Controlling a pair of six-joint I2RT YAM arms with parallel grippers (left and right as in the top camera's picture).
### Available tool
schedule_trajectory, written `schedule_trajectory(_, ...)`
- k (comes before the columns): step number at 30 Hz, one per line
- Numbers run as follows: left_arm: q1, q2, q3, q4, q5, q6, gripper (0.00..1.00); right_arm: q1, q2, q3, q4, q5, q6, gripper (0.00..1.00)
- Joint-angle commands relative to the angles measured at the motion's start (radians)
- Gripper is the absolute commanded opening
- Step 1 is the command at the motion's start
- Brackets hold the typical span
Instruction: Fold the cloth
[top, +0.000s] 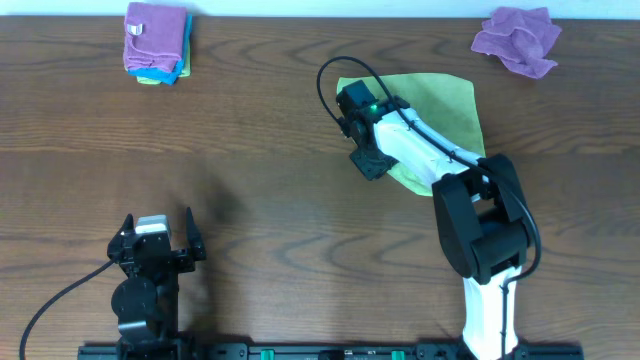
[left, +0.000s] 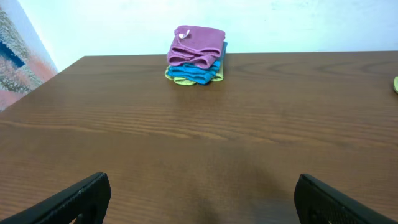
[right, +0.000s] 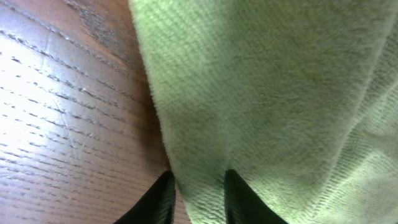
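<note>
A lime green cloth (top: 440, 110) lies on the table right of the middle, partly under my right arm. My right gripper (top: 366, 160) sits at the cloth's left front edge. In the right wrist view its two dark fingers (right: 198, 198) are partly open over the edge of the green cloth (right: 267, 106), with the fabric lying flat, not pinched. My left gripper (top: 157, 243) is open and empty near the front left, and its wide-apart fingers (left: 202, 202) show above bare wood.
A folded stack of purple, blue and yellow cloths (top: 155, 42) stands at the back left, and it shows in the left wrist view (left: 196, 55). A crumpled purple cloth (top: 517, 40) lies at the back right. The table is dark wood (top: 260, 200).
</note>
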Motion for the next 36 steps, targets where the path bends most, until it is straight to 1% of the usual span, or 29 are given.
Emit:
schedule_trajectory(1,0.004,-0.005,-0.029,-0.008,-0.011,0.0,0.95,-0.014,0.021,-0.006,0.01,0.045,-0.008,0.2)
schedule_trajectory(2,0.004,-0.005,-0.029,-0.008,-0.011,0.0,0.95,-0.016,0.022,-0.006,0.012,0.053,-0.006,0.18)
schedule_trajectory(3,0.004,-0.005,-0.029,-0.008,-0.011,0.0,0.95,-0.021,0.023,-0.006,0.014,0.066,0.0,0.11)
schedule_trajectory(4,0.004,-0.005,-0.029,-0.008,-0.011,0.0,0.95,-0.026,0.023,-0.006,0.014,0.071,0.014,0.02)
schedule_trajectory(7,0.004,-0.005,-0.029,-0.008,-0.011,0.0,0.95,-0.029,0.021,0.002,-0.014,0.029,0.022,0.01)
schedule_trajectory(13,0.004,-0.005,-0.029,-0.008,-0.011,0.0,0.95,0.001,0.016,0.098,-0.173,-0.288,-0.039,0.01)
schedule_trajectory(16,0.004,-0.005,-0.029,-0.008,-0.011,0.0,0.95,0.031,0.011,0.156,-0.247,-0.354,-0.053,0.01)
schedule_trajectory(20,0.004,-0.005,-0.029,-0.008,-0.011,0.0,0.95,0.072,0.008,0.249,-0.354,-0.489,-0.157,0.01)
schedule_trajectory(22,0.004,-0.005,-0.029,-0.008,-0.011,0.0,0.95,0.079,0.008,0.302,-0.404,-0.6,-0.253,0.01)
schedule_trajectory(23,0.004,-0.005,-0.029,-0.008,-0.011,0.0,0.95,0.079,0.008,0.319,-0.414,-0.623,-0.272,0.01)
schedule_trajectory(25,0.004,-0.005,-0.029,-0.008,-0.011,0.0,0.95,0.064,0.008,0.334,-0.409,-0.611,-0.274,0.01)
schedule_trajectory(27,0.004,-0.005,-0.029,-0.008,-0.011,0.0,0.96,0.024,0.009,0.332,-0.386,-0.552,-0.231,0.01)
schedule_trajectory(29,0.004,-0.005,-0.029,-0.008,-0.011,0.0,0.95,-0.017,0.011,0.313,-0.34,-0.431,-0.114,0.01)
schedule_trajectory(30,0.004,-0.005,-0.029,-0.008,-0.011,0.0,0.95,-0.045,0.012,0.299,-0.31,-0.348,-0.028,0.01)
schedule_trajectory(31,0.004,-0.005,-0.029,-0.008,-0.011,0.0,0.95,-0.075,0.014,0.289,-0.295,-0.296,0.043,0.04)
schedule_trajectory(32,0.004,-0.005,-0.029,-0.008,-0.011,0.0,0.95,-0.098,0.018,0.287,-0.296,-0.285,0.067,0.03)
schedule_trajectory(33,0.004,-0.005,-0.029,-0.008,-0.011,0.0,0.95,-0.119,0.021,0.287,-0.299,-0.286,0.069,0.04)
schedule_trajectory(34,0.004,-0.005,-0.029,-0.008,-0.011,0.0,0.95,-0.135,0.023,0.287,-0.304,-0.285,0.076,0.16)
schedule_trajectory(35,0.004,-0.005,-0.029,-0.008,-0.011,0.0,0.95,-0.148,0.023,0.287,-0.31,-0.285,0.079,0.33)
schedule_trajectory(36,0.004,-0.005,-0.029,-0.008,-0.011,0.0,0.95,-0.154,0.023,0.287,-0.314,-0.285,0.079,0.46)
